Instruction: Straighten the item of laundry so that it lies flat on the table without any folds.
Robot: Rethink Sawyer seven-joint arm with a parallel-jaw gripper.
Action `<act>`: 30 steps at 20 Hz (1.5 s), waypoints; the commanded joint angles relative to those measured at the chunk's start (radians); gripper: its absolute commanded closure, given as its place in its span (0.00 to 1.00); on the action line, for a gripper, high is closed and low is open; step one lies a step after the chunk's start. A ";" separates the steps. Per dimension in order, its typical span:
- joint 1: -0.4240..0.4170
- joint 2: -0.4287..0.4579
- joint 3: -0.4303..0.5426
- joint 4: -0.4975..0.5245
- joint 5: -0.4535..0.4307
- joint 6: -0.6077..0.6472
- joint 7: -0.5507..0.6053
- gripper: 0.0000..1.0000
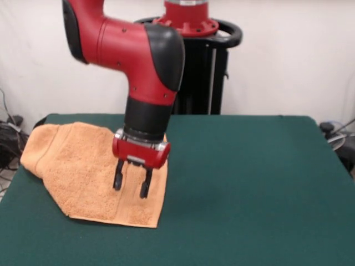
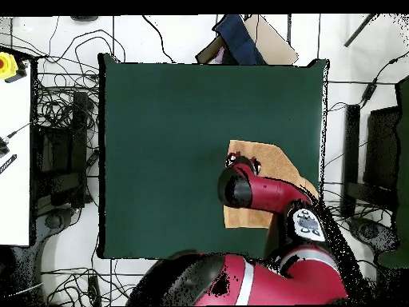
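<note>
The orange-tan towel [image 1: 77, 160] lies on the left part of the dark green table [image 1: 249, 183]. Its left side is bunched at the table's left edge, and its lower left edge runs diagonally. A woven band [image 1: 126, 213] shows near its right edge. My gripper [image 1: 132, 185] points down at a slant over the towel's right part. It is open and empty, with the fingertips [image 1: 118, 183] at or just above the cloth. In the overhead view the arm covers much of the towel [image 2: 275, 164], and the gripper [image 2: 241, 163] sits at its left edge on the table [image 2: 160, 144].
The black pedestal [image 1: 197, 72] stands behind the table's far edge. Cables lie on the floor at the left [image 1: 8, 136]. In the overhead view a white bench [image 2: 16, 160] stands at the left and a box with blue cloth [image 2: 240, 40] lies beyond the table's top edge.
</note>
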 commanded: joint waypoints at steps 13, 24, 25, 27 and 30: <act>-0.204 0.357 0.376 -0.415 -0.045 0.435 -0.193 0.00; -0.185 0.316 0.389 -0.336 -0.023 0.583 -0.042 1.00; -0.174 0.303 0.382 -0.310 -0.021 0.565 -0.002 1.00; -0.161 0.283 0.375 -0.271 -0.006 0.555 0.043 1.00; -0.141 0.257 0.362 -0.218 0.005 0.527 0.098 1.00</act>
